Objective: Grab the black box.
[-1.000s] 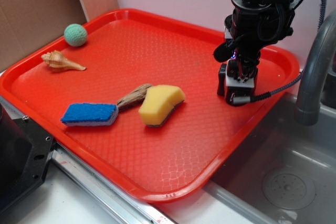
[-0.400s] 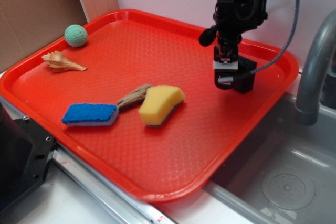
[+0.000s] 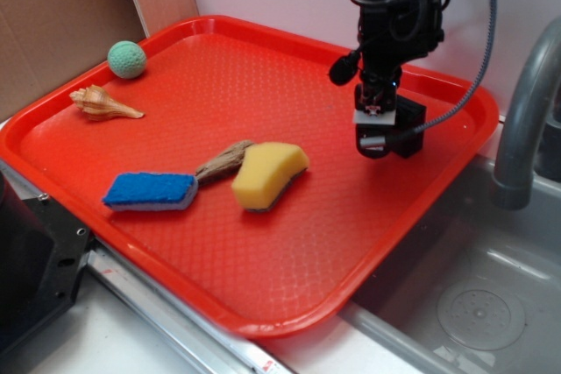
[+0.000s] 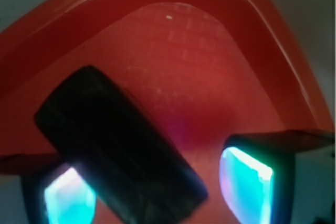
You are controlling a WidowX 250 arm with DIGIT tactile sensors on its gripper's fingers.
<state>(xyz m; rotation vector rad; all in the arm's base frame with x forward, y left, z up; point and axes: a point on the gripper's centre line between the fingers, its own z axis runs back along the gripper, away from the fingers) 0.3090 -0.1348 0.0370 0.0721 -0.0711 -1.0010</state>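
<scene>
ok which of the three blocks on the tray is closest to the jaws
The black box, right beside the gripper near the tray's far right edge. The yellow sponge and blue-topped sponge lie well away toward mid-tray.

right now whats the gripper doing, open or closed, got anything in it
Gripper: open, not holding anything. The black box lies skewed on the red tray beside one finger pad, overlapping it in the wrist view, with a clear gap to the other pad.

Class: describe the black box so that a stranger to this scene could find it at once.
Start at the red tray and go to its far right corner, near the grey faucet. The black box sits there beside the tool. It is the only glossy black block; the other items are coloured.
</scene>
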